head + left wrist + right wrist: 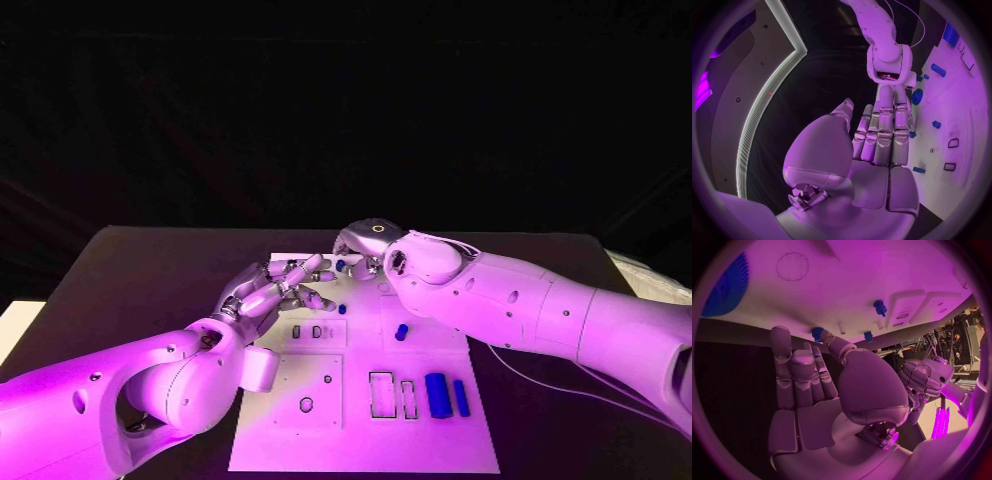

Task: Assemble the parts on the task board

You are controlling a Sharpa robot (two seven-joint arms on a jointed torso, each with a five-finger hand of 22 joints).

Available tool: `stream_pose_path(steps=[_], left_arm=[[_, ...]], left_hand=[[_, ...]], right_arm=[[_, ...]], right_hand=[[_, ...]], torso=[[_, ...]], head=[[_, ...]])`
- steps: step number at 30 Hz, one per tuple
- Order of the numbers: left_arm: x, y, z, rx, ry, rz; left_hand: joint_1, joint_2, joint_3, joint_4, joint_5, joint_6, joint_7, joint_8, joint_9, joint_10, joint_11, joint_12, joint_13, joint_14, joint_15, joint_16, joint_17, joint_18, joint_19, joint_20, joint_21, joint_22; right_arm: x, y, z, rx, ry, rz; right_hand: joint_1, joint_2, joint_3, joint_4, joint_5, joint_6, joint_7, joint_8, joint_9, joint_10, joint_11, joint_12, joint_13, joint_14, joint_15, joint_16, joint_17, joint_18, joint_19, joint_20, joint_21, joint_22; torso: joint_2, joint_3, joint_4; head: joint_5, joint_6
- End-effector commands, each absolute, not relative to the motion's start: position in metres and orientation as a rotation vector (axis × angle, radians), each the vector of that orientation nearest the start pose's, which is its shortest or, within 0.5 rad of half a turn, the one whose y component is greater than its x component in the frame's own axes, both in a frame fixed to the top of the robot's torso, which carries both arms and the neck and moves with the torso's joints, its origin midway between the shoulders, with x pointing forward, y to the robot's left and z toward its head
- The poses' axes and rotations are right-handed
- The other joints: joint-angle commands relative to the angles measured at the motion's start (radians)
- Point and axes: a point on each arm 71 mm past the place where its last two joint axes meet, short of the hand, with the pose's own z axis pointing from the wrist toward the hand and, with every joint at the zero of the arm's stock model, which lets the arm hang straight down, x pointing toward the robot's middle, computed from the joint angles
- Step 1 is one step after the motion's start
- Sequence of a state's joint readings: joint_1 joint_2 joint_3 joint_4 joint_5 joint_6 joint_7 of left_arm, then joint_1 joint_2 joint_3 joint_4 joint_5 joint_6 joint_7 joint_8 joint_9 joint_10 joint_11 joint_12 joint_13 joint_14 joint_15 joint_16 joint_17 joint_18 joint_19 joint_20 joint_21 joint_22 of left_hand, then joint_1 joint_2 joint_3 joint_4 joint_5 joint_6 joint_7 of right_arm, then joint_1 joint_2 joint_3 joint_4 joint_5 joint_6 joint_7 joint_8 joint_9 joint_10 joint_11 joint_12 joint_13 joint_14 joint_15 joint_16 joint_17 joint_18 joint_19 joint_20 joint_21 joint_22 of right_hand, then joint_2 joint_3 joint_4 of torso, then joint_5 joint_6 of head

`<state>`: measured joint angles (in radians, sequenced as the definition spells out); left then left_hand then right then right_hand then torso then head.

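The white task board (361,440) lies mid-table. On it are blue parts: a small peg (402,331) and two longer pieces (438,395) near the right edge. My left hand (281,290) hovers over the board's far left part, its fingers (879,135) straight and holding nothing. My right hand (355,256) is at the board's far edge, largely hidden by its wrist. In the right wrist view its fingers (795,375) are stretched out with nothing held; a small blue part (818,333) stands on the board (848,285) just by the thumb tip.
A blue gear (726,285) and two more blue pegs (879,306) stand on the board's far part. Outlined slots (382,393) and a hole (306,404) mark the near part. Black table (144,270) surrounds the board.
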<state>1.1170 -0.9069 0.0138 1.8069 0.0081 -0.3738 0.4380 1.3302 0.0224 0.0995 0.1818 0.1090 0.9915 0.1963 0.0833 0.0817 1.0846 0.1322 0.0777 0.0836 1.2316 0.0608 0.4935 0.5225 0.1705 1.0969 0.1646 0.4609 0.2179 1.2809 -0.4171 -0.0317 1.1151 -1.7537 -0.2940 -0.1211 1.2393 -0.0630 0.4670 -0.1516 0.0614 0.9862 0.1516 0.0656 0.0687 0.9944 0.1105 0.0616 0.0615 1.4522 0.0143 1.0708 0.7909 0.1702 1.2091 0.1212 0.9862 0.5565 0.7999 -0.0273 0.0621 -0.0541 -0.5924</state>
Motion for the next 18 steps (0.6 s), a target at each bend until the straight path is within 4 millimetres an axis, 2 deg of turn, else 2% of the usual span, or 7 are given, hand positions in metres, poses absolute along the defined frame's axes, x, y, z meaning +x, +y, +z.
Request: stream_pose_path(steps=[1, 6, 8, 12, 14, 16, 18], left_arm=[[0.424, 0.162, -0.166, -1.12, 1.44, -1.765], [0.425, 0.163, -0.167, -1.122, 1.444, -1.76], [0.425, 0.164, -0.167, -1.123, 1.447, -1.759], [0.426, 0.166, -0.167, -1.124, 1.449, -1.758], [0.425, 0.167, -0.167, -1.124, 1.449, -1.757], [0.425, 0.168, -0.167, -1.125, 1.448, -1.754], [0.426, 0.17, -0.167, -1.125, 1.448, -1.752]], left_hand=[[0.003, 0.004, -0.001, -0.006, -0.001, -0.003, 0.004, -0.007, -0.001, -0.006, 0.005, -0.007, 0.001, -0.006, 0.001, 0.007, 0.002, 0.009, -0.007, 0.0, 0.004, 0.001], [0.003, 0.004, -0.001, -0.006, -0.001, -0.003, 0.004, -0.007, -0.002, -0.006, 0.005, -0.007, 0.001, -0.007, 0.001, 0.007, 0.003, 0.009, -0.007, 0.0, 0.004, 0.001], [0.007, 0.003, 0.0, -0.011, -0.001, -0.005, 0.005, -0.008, -0.002, -0.009, 0.006, -0.008, 0.0, -0.011, 0.002, 0.008, 0.005, 0.009, -0.01, 0.001, 0.005, 0.002], [0.018, 0.002, 0.005, -0.021, 0.0, -0.008, 0.006, -0.01, -0.002, -0.013, 0.007, -0.009, 0.0, -0.018, 0.002, 0.01, 0.008, 0.009, -0.015, 0.002, 0.006, 0.004], [0.019, 0.002, 0.005, -0.022, 0.0, -0.008, 0.006, -0.01, -0.002, -0.013, 0.007, -0.009, 0.0, -0.019, 0.003, 0.011, 0.009, 0.009, -0.016, 0.002, 0.007, 0.004], [0.02, 0.003, 0.006, -0.024, 0.0, -0.009, 0.006, -0.01, -0.002, -0.014, 0.007, -0.009, 0.0, -0.02, 0.003, 0.011, 0.009, 0.009, -0.017, 0.002, 0.007, 0.004], [0.02, 0.003, 0.006, -0.024, 0.0, -0.009, 0.006, -0.01, -0.002, -0.014, 0.007, -0.009, 0.0, -0.02, 0.003, 0.011, 0.009, 0.009, -0.017, 0.002, 0.007, 0.004]], right_arm=[[0.554, -0.087, -0.154, -0.456, 1.458, 0.487], [0.55, -0.1, -0.15, -0.433, 1.439, 0.495], [0.547, -0.109, -0.148, -0.418, 1.439, 0.497], [0.539, -0.132, -0.142, -0.379, 1.45, 0.496], [0.535, -0.144, -0.139, -0.355, 1.457, 0.498], [0.53, -0.161, -0.137, -0.307, 1.475, 0.506], [0.527, -0.176, -0.135, -0.248, 1.509, 0.513]], right_hand=[[0.01, -0.005, -0.015, 0.0, -0.003, -0.023, -0.007, -0.005, -0.002, -0.023, 0.005, 0.001, 0.0, 0.0, 0.006, -0.008, -0.011, 0.0, -0.009, 0.001, -0.007, -0.01], [0.018, -0.001, -0.021, 0.002, 0.0, -0.017, 0.001, -0.001, 0.001, -0.013, 0.003, 0.008, 0.002, 0.001, 0.005, -0.009, -0.013, 0.001, -0.008, 0.002, -0.007, -0.011], [0.019, 0.002, -0.024, 0.007, 0.002, -0.007, 0.005, 0.002, 0.003, 0.007, -0.001, 0.017, 0.004, -0.002, 0.003, -0.02, -0.03, 0.003, -0.013, 0.0, -0.015, -0.024], [0.011, 0.004, -0.032, 0.023, 0.004, 0.01, 0.003, 0.005, 0.006, 0.041, -0.009, 0.029, 0.004, -0.001, -0.003, -0.023, -0.034, 0.004, -0.014, -0.004, -0.018, -0.028], [0.003, -0.002, -0.039, 0.034, 0.004, 0.014, 0.004, 0.003, 0.006, 0.077, -0.013, 0.043, 0.007, 0.003, -0.006, -0.015, -0.024, 0.002, -0.01, -0.006, -0.014, -0.021], [-0.003, -0.009, -0.044, 0.045, 0.005, 0.014, 0.003, 0.001, 0.005, 0.132, -0.021, 0.065, 0.014, 0.012, -0.012, 0.01, 0.01, -0.001, 0.004, -0.011, 0.004, 0.005], [-0.003, -0.019, -0.049, 0.05, 0.016, 0.006, 0.006, -0.003, 0.003, 0.217, -0.034, 0.104, 0.032, 0.028, -0.022, 0.06, 0.08, -0.011, 0.034, -0.019, 0.047, 0.072]], torso=[[0.0, 0.0004, 0.0014], [0.001, -0.0001, -0.0004], [0.0, -0.0004, -0.001], [-0.002, 0.0006, -0.0017], [-0.003, 0.001, -0.0047], [-0.005, 0.0023, -0.0103], [-0.006, 0.0038, -0.0145]], head=[[-0.003, 0.0], [0.0, -0.002], [0.0, -0.001], [-0.004, 0.003], [-0.005, 0.005], [-0.003, 0.007], [-0.001, 0.007]])
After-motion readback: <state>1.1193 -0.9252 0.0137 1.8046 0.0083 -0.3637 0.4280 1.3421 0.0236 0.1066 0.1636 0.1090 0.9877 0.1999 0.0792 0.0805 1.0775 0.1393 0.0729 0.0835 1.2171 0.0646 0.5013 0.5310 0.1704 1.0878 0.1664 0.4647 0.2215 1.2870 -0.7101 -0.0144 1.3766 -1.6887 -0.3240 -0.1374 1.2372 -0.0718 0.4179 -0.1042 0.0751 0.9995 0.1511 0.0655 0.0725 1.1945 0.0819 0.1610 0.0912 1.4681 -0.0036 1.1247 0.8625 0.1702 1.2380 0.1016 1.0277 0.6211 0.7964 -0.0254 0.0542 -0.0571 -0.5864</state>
